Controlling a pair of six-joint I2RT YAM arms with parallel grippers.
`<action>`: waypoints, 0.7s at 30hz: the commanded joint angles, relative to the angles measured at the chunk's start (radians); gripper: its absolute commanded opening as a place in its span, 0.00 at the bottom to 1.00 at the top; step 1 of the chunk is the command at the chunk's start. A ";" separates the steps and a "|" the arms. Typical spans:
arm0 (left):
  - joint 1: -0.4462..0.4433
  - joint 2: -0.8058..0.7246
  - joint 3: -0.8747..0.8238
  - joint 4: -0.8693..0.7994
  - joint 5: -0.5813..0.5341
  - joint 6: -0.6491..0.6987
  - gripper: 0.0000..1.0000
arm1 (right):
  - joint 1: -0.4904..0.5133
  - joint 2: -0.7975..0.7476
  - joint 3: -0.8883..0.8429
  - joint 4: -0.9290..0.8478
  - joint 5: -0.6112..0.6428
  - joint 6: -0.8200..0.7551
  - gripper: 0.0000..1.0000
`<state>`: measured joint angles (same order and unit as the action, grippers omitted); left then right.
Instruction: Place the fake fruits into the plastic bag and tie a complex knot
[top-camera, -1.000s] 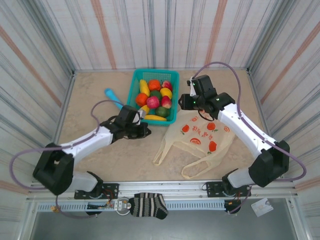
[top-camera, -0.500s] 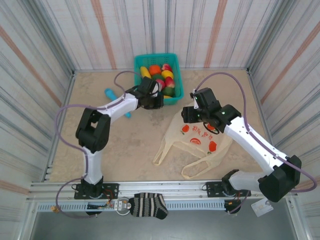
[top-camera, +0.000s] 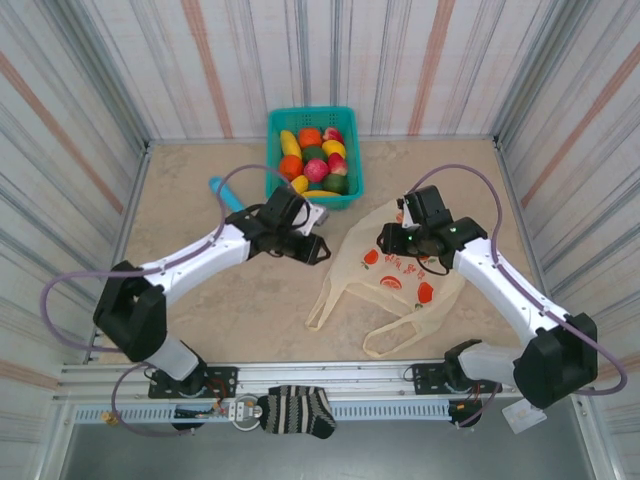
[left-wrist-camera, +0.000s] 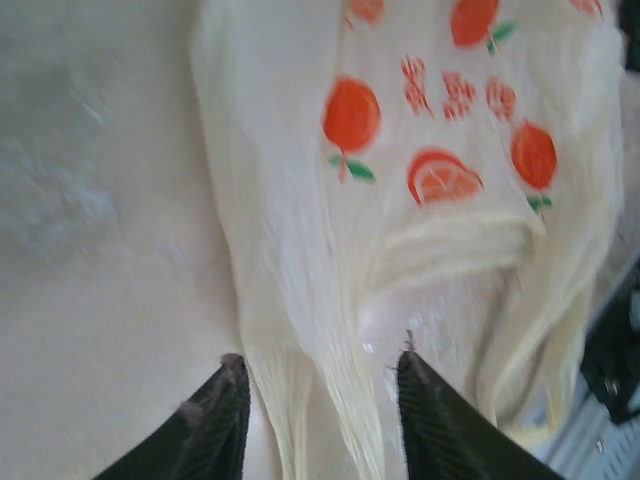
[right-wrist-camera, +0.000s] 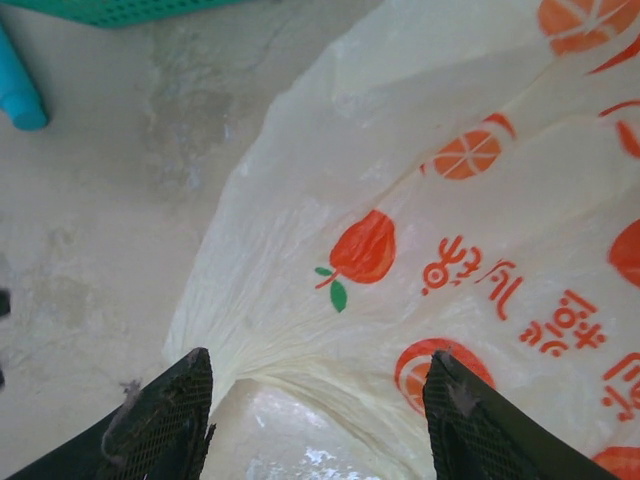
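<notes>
The fake fruits (top-camera: 313, 165), yellow, orange, red and green, lie piled in a teal basket (top-camera: 353, 172) at the back. The cream plastic bag (top-camera: 400, 275) with red-orange prints lies flat on the table, handles toward the near edge. My left gripper (top-camera: 316, 248) hovers at the bag's left edge. It is open in the left wrist view (left-wrist-camera: 320, 365), and a gathered strand of the bag (left-wrist-camera: 330, 400) runs between its fingers. My right gripper (top-camera: 386, 241) stands open over the bag's upper left part (right-wrist-camera: 318, 365), with the bag's puckered edge (right-wrist-camera: 300, 340) between the fingertips.
A teal stick-like object (top-camera: 222, 190) lies left of the basket; its end (right-wrist-camera: 15, 95) and the basket's rim (right-wrist-camera: 120, 10) appear in the right wrist view. Striped walls close three sides. A striped sock (top-camera: 295, 410) hangs on the front rail.
My left gripper has left the basket, swung toward the bag's left edge and opened. My right gripper has moved nearer and lower over the bag. The basket sits where it did half a second ago.
</notes>
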<state>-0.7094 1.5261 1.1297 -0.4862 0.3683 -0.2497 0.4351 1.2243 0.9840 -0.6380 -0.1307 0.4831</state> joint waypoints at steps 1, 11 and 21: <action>-0.057 -0.018 -0.066 -0.077 0.078 0.013 0.46 | 0.001 0.003 -0.018 0.053 -0.040 0.043 0.58; -0.163 0.063 -0.075 -0.184 0.145 -0.012 0.46 | 0.007 -0.014 0.024 -0.002 -0.004 0.019 0.59; -0.176 0.189 -0.049 -0.177 0.128 -0.010 0.42 | 0.013 -0.062 -0.010 0.003 -0.013 0.023 0.59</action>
<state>-0.8837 1.7004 1.0508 -0.6476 0.4950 -0.2619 0.4389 1.1816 0.9817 -0.6140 -0.1505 0.4973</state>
